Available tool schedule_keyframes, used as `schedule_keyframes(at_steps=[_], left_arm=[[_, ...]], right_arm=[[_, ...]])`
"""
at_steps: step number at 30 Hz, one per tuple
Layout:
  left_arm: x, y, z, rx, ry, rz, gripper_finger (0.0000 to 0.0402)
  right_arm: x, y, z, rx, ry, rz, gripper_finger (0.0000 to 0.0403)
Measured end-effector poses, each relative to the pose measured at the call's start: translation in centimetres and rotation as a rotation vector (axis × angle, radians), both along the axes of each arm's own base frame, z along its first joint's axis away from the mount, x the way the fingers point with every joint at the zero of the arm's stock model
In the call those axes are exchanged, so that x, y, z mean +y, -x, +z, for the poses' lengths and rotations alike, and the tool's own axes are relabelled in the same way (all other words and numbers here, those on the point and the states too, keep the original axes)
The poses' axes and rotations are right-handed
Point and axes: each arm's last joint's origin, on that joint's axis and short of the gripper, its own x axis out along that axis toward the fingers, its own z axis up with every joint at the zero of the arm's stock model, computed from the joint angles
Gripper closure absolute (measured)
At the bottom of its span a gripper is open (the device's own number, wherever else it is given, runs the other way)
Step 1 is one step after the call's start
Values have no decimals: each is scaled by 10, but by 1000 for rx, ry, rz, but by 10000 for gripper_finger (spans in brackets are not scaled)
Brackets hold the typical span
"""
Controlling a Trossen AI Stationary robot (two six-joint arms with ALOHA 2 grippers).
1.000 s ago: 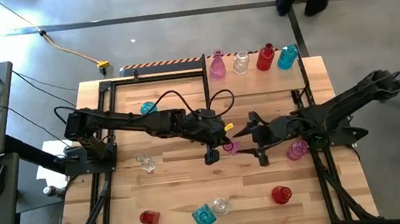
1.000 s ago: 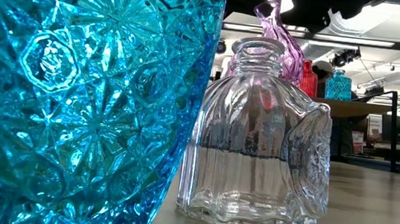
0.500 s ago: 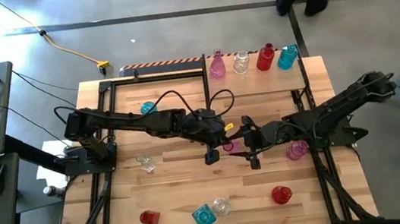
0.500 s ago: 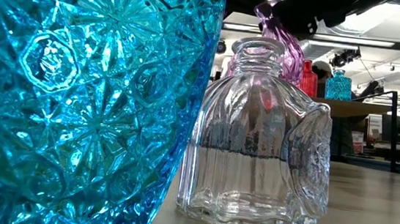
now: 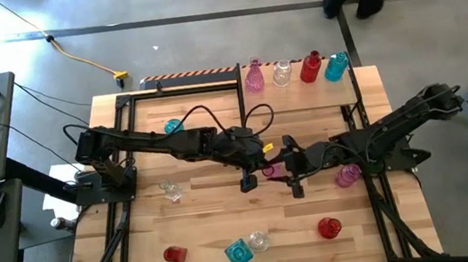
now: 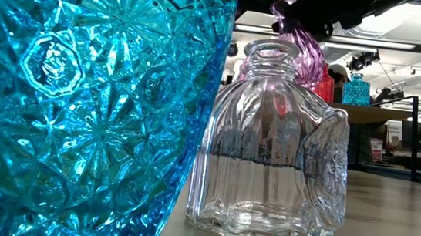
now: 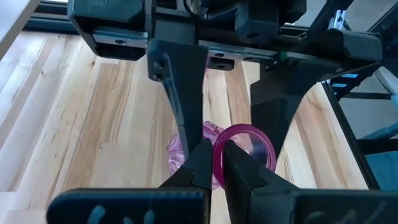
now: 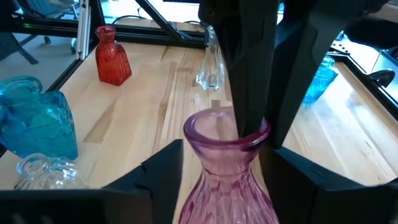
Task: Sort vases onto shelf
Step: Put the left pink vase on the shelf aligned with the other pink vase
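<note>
The table point(image 5: 140, 241) carries one shelf point(image 5: 301, 96) at its far right corner, and two arms reach in to meet near the middle.

There are twelve vases: three pink, three clear, three red, three teal.

Four stand in a row on the shelf, one of each colour: pink point(image 5: 253, 77), clear point(image 5: 281, 73), red point(image 5: 310, 68), teal point(image 5: 335, 67).

Seven stand loose on the table. A teal one point(image 5: 173, 126) is at the far left and a clear one point(image 5: 170, 191) by the left arm's base. Along the near edge are a red one point(image 5: 174, 255), a teal one point(image 5: 239, 254) just beside a clear one point(image 5: 258, 240), and another red one point(image 5: 328, 227). A pink one point(image 5: 347, 174) stands under the right arm.

The twelfth, the held pink vase point(image 8: 217, 174), is tilted in the air over mid-table. The left gripper point(image 7: 217, 155) pinches its rim, jaws nearly together. The right gripper point(image 5: 281, 168) straddles its neck, a finger on each side, parted about as wide as the vase; whether they touch the glass I cannot tell.
</note>
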Motion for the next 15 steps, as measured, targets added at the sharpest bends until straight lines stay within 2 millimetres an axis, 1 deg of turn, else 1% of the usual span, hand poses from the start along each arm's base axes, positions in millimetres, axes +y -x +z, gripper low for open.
schedule_keyframes(at_steps=[6,9,11,15], left_arm=[[0,0,0,1,1,0,396],[0,0,0,3,3,1,396],[0,0,0,4,3,1,396],[0,0,0,4,3,1,395]], right_arm=[[0,0,0,2,1,-1,292],[0,0,0,2,2,-1,321],[0,0,0,3,2,-1,330],[0,0,0,3,0,-2,330]])
